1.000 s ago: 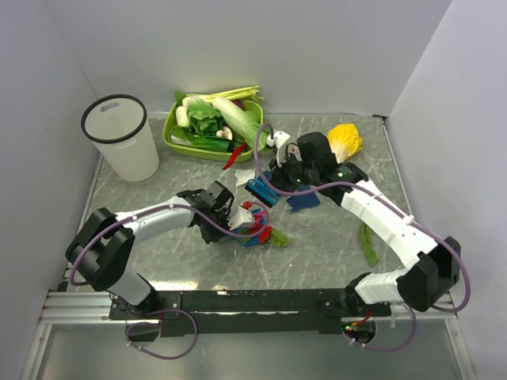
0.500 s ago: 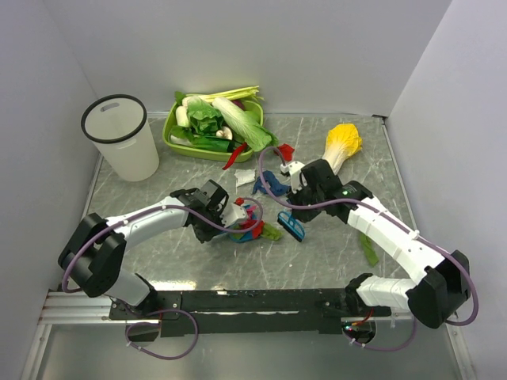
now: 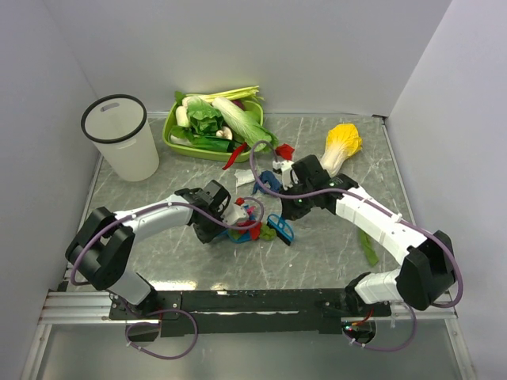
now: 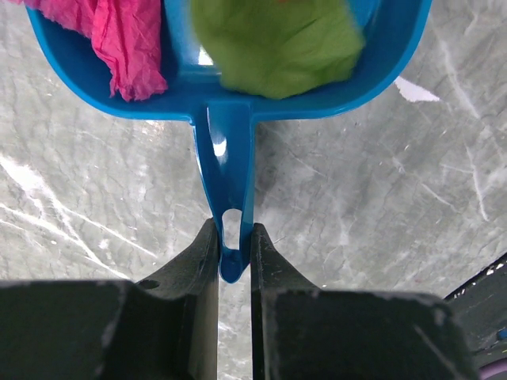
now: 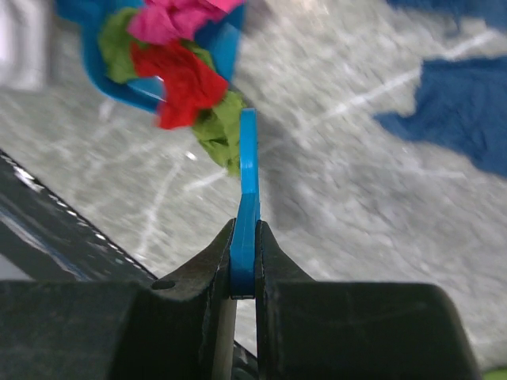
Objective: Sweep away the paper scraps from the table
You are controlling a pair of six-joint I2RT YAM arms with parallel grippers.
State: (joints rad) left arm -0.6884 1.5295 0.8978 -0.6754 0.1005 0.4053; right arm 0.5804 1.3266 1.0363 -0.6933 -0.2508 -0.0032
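My left gripper is shut on the handle of the light-blue dustpan, which rests on the table. In the left wrist view the fingers clamp the handle, and a pink scrap and a green scrap lie in the pan. My right gripper is shut on a blue hand brush, whose edge is by a green scrap at the pan's mouth. Behind lie a dark blue scrap, a white scrap and a red scrap.
A white bin stands at the back left. A lime-green tray of leafy vegetables is at the back centre. A yellow cabbage lies at the back right, and a green leaf lies by my right arm. A black rail runs along the near edge.
My right gripper has brought the brush down and a little forward to the dustpan's mouth. The left gripper and the dustpan have barely moved.
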